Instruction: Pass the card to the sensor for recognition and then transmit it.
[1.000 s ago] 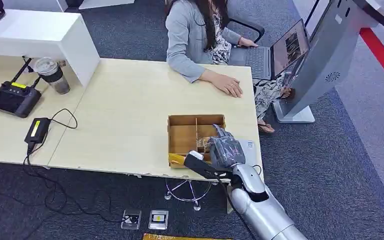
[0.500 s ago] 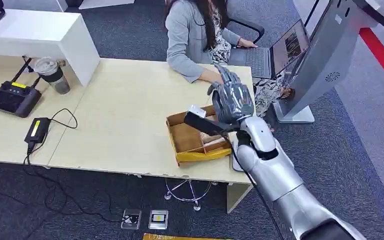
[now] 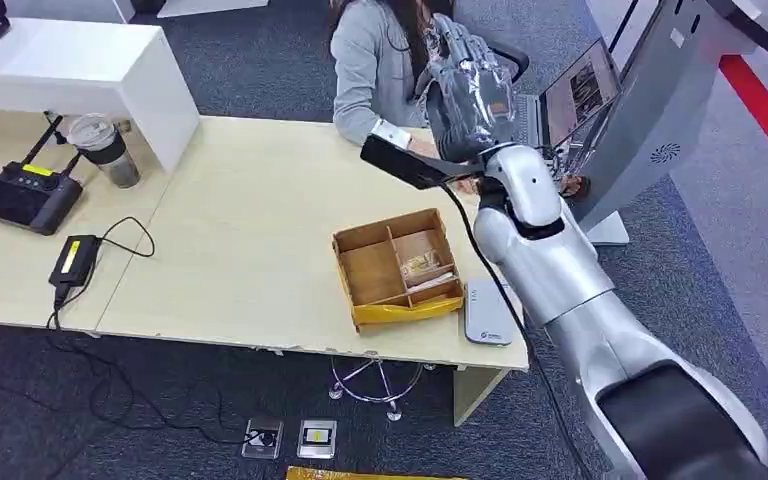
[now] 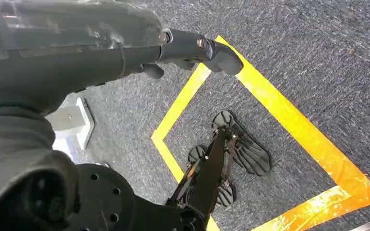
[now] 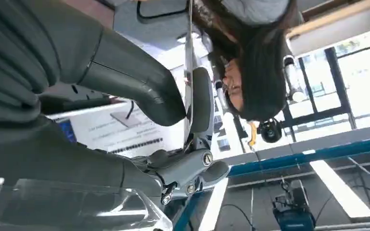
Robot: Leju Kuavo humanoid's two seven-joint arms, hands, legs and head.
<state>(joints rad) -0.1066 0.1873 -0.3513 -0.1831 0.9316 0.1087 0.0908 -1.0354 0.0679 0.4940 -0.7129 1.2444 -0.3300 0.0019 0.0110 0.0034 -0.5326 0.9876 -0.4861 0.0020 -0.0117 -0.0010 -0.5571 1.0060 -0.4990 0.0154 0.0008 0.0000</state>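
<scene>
Currently, the left hand (image 4: 125,43) hangs over grey carpet, fingers wide open, holding nothing. On the tabletop, the compartmented brown cardboard box (image 3: 397,267) sits just beside the flat white rectangular sensor (image 3: 487,313). Above both, the right hand (image 3: 470,85) pinches the thin pale card (image 5: 189,72) between thumb and finger. Recommended procedure: carry the card on, away from the sensor, and hand it to the seated person.
</scene>
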